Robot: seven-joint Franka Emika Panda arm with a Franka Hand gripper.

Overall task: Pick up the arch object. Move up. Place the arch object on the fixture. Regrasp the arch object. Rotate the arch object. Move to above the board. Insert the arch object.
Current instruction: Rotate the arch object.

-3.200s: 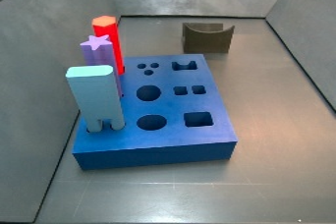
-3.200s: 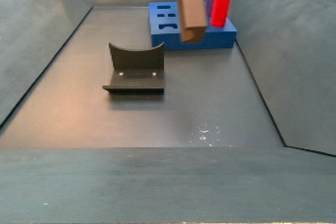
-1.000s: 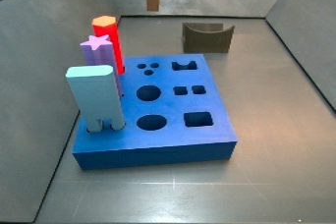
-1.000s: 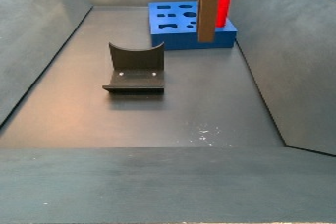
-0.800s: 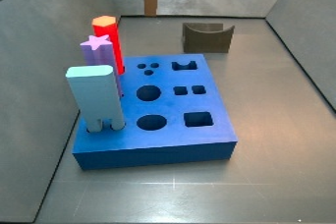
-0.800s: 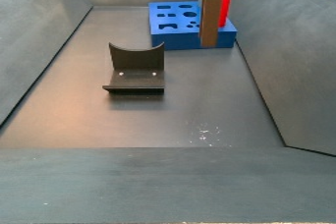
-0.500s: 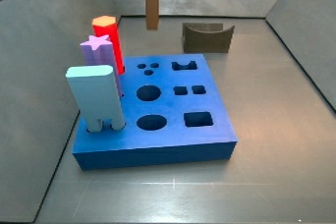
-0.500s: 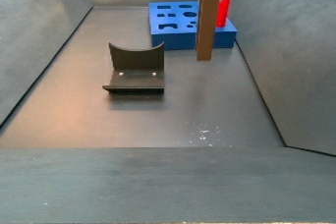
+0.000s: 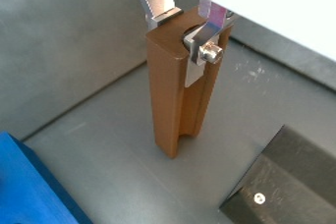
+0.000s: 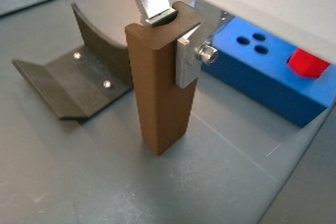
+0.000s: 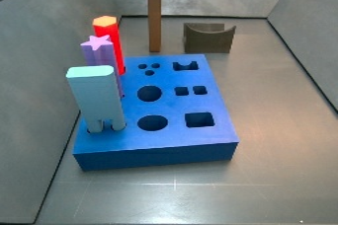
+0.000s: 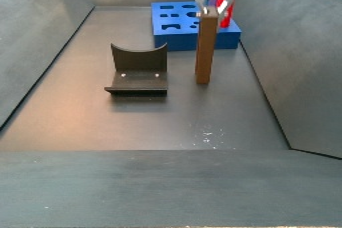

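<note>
we see the gripper pinching the top of the upright brown bar. it stands between fixture and board, seemingly so it can be let go

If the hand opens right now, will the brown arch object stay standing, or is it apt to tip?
The arch object is tall, narrow but upright on its flat end, so it would probably stay standing. The hand grips only its top end, so a sideways bump could swing it. It looks like a stiff, matte block, unlikely to bend or slip.

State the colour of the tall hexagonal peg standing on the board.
Red; the hexagonal peg shows best in a side view, at the board's far corner.
</note>
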